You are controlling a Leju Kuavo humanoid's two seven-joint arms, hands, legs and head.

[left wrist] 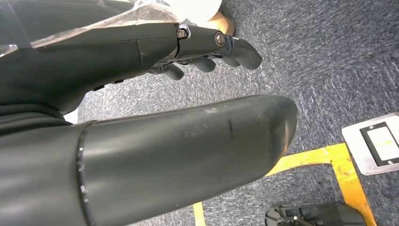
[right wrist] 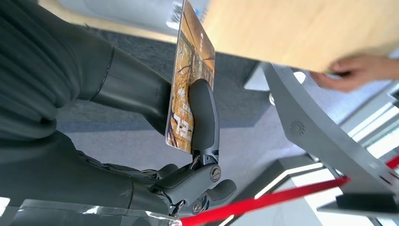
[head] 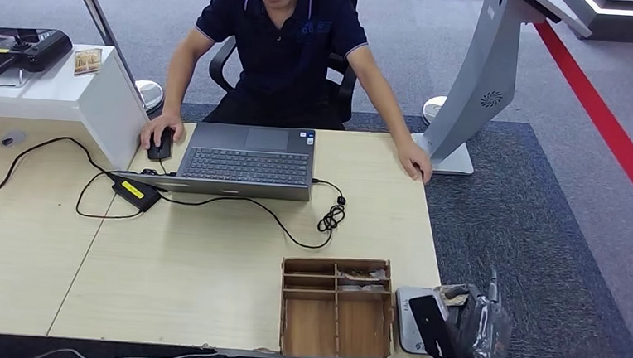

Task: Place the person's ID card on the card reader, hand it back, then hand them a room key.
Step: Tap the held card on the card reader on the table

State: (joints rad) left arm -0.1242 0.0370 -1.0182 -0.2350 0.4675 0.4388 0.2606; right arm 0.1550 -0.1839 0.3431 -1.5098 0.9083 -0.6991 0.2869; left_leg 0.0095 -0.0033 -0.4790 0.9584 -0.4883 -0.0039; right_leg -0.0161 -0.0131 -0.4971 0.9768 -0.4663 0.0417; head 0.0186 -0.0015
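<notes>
A pale wooden counter [head: 208,272] stands on grey carpet [head: 542,234], with a red floor stripe [head: 607,122] far right. From the left: a white stand [head: 61,97], a laptop [head: 248,160] before the seated person [head: 284,40], a wooden tray [head: 337,309] at the near edge, then the card reader [head: 408,317] on the near right corner. No writing is legible. The left hand [left wrist: 207,52] hangs over carpet, fingers open and extended, holding nothing. The right hand [right wrist: 200,141] pinches a brown patterned card [right wrist: 190,70] just off the counter's near right corner.
</notes>
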